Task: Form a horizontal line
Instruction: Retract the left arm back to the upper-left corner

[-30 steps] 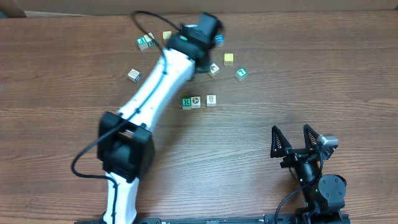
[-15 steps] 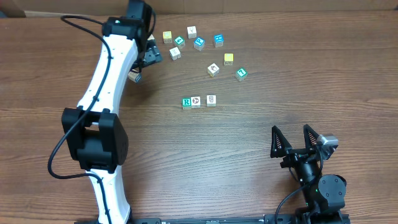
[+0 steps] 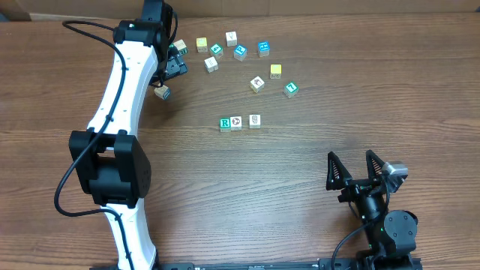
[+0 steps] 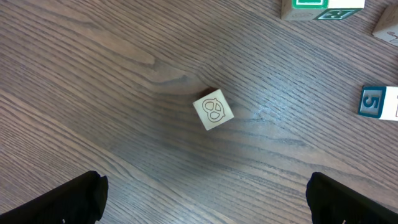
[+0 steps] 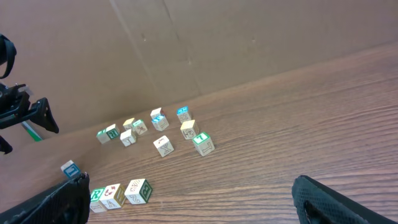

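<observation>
The horizontal line stands mid-table as three cubes: a green R cube (image 3: 225, 123) touches a picture cube (image 3: 236, 121), and a third cube (image 3: 255, 120) sits a small gap to their right. The right wrist view shows the same row (image 5: 113, 194). My left gripper (image 3: 172, 66) hovers open at the back left, far from the row. In its own view the left gripper (image 4: 205, 208) holds nothing, and a white cube with a looped dark picture (image 4: 213, 110) lies ahead of its fingertips. My right gripper (image 3: 352, 166) rests open at the front right, empty (image 5: 199, 208).
Several loose cubes lie scattered along the back: teal ones (image 3: 240, 52), a yellow one (image 3: 275, 70), a white one (image 3: 257, 84) and a blue-sided one (image 3: 161, 91) beside the left arm. A cardboard wall (image 5: 205, 37) closes the far edge.
My left arm has swung from the middle of the back cluster to the back left, and its jaws have opened wider. The row and the right arm are unchanged.
</observation>
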